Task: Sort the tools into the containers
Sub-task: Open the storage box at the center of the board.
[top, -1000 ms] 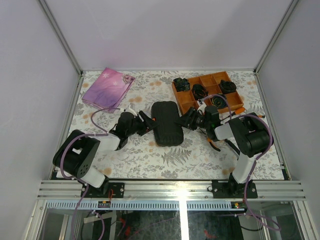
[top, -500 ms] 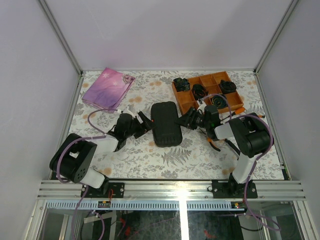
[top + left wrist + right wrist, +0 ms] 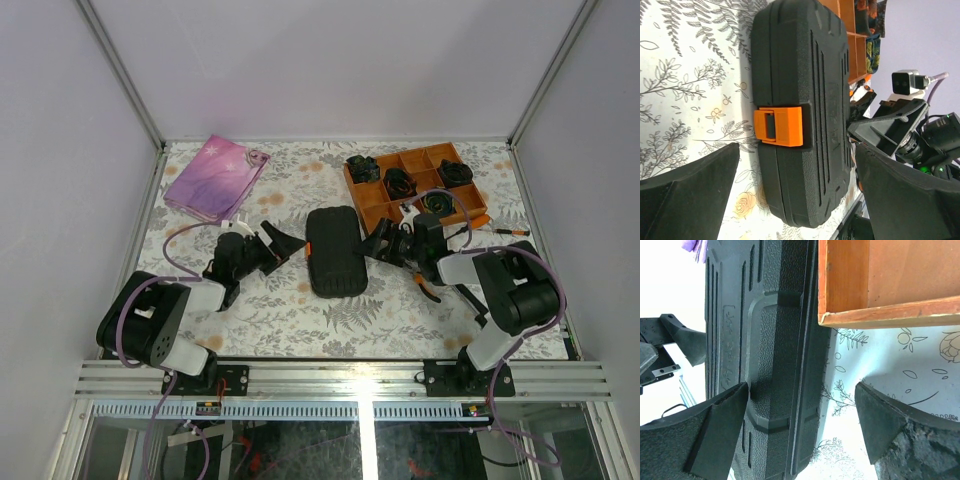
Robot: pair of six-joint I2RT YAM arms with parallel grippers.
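Observation:
The black container, an oblong case (image 3: 335, 250), lies shut in the middle of the table, its orange latch (image 3: 779, 126) facing my left gripper. My left gripper (image 3: 274, 243) stands open just left of the case, both fingers apart from it (image 3: 797, 200). On the case's right side my right gripper (image 3: 385, 243) is open, with the case's edge (image 3: 790, 390) between its spread fingers and a gap on the table side. Orange-handled pliers (image 3: 428, 287) lie under the right arm. A slim tool, a driver (image 3: 497, 231), lies further right.
An orange divided tray (image 3: 372, 205) with black rolled bundles (image 3: 398, 182) stands at the back right, close to the case (image 3: 880, 285). A pink-purple pouch (image 3: 215, 178) lies at the back left. The cell's frame posts and walls bound the flowered table.
Both grippers have opened wide. The left gripper has drawn back to the left, off the case. The right arm has shifted slightly right, and the case has barely moved.

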